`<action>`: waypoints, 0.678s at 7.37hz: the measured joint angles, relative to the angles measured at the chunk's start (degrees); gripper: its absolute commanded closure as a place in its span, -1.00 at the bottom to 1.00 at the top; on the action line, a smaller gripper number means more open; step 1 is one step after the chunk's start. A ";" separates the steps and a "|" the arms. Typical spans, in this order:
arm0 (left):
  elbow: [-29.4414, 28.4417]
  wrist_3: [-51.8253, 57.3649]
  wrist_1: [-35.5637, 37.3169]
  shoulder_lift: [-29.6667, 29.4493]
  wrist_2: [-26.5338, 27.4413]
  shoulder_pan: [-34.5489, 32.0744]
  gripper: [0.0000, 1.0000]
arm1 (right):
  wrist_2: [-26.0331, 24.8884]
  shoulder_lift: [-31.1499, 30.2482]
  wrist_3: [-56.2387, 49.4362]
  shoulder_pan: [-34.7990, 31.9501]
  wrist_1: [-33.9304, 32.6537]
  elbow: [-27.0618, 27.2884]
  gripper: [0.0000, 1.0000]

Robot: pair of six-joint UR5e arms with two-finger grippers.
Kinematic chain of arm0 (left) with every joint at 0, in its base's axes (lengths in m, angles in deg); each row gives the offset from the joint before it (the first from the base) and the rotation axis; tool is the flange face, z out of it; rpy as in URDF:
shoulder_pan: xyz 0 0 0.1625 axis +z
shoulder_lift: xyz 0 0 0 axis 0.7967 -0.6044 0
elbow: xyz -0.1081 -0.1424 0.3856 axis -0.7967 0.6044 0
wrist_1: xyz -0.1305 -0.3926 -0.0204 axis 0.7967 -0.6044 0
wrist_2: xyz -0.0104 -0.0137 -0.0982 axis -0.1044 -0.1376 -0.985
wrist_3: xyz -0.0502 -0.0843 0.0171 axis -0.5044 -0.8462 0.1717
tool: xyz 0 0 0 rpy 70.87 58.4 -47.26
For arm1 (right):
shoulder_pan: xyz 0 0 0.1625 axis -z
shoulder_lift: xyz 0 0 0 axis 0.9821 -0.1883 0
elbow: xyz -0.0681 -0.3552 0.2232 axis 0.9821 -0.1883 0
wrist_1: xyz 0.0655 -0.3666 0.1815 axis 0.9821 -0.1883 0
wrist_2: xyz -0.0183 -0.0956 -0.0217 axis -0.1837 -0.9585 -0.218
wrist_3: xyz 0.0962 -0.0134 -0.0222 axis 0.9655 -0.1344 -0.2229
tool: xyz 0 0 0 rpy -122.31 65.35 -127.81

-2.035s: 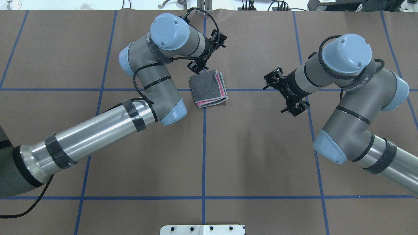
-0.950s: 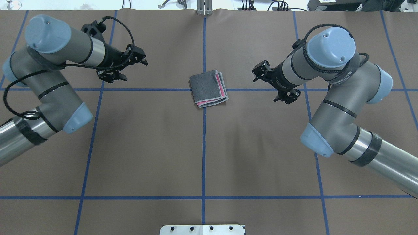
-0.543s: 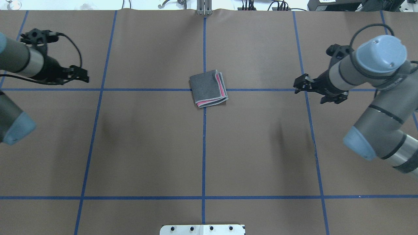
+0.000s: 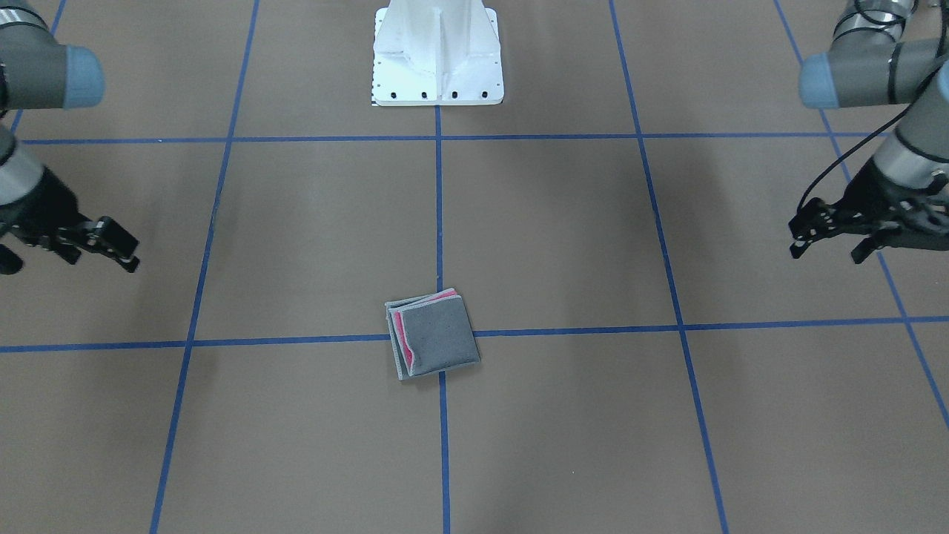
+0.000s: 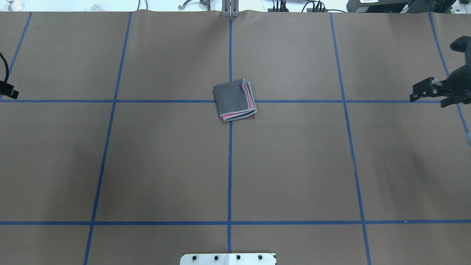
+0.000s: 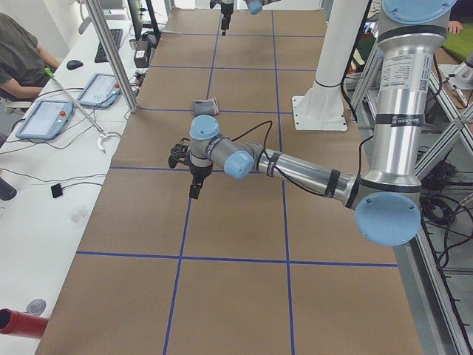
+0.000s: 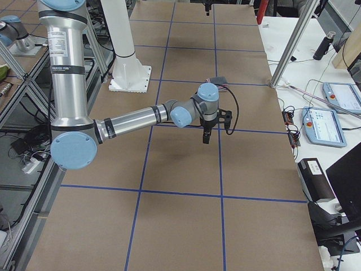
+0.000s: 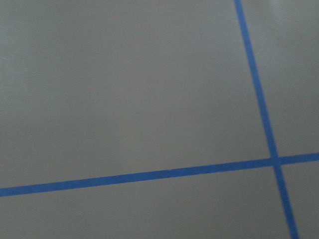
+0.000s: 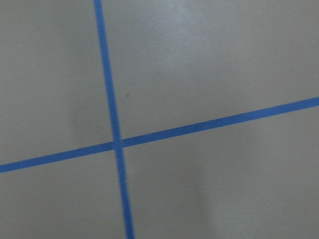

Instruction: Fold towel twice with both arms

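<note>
Overhead and front-facing views, with wrist views. The towel (image 5: pixel 234 99) lies flat on the table (image 5: pixel 294 165), on the crossing of two blue tape lines (image 5: pixel 294 101), toward 12 o'clock from the table's centre and straight out from the white pedestal base (image 4: pixel 437 52). It forms a small, slightly skewed square, grey face up. Stacked grey-bordered layers and strips of pink show along its 3 and 6 o'clock edges in the overhead view, which suggests a cloth doubled in both directions, so both folds are judged done. The left gripper (image 4: pixel 827 248) hangs above the table at the towel's 9 o'clock and the right gripper (image 5: pixel 428 97) at its 3 o'clock, each well apart from the cloth and near the table's ends. Both have their fingers spread and carry nothing. Each wrist view shows only bare brown surface and a tape crossing, which agrees with neither gripper touching the towel. The wide, symmetric stance probably serves to leave the cloth unshadowed and unobstructed for inspection. The loose upper layers rest under their own weight alone, so the offset corner at 5 o'clock could spring open if the cloth were nudged.
</note>
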 measured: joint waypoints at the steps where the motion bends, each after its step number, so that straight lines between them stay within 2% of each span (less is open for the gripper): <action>1: 0.84 4.99 1.77 1.59 -0.85 -1.73 -1.00 | 1.39 -1.71 -7.79 -5.29 -0.18 -2.45 -1.00; 3: 0.31 11.86 4.10 3.50 -1.68 -4.73 -1.00 | 3.67 -4.00 -19.74 -12.17 -0.39 -5.93 -1.00; 5: -0.33 18.42 9.49 4.63 -3.51 -9.10 -1.00 | 4.26 -4.97 -22.86 -13.81 -0.32 -6.26 -1.00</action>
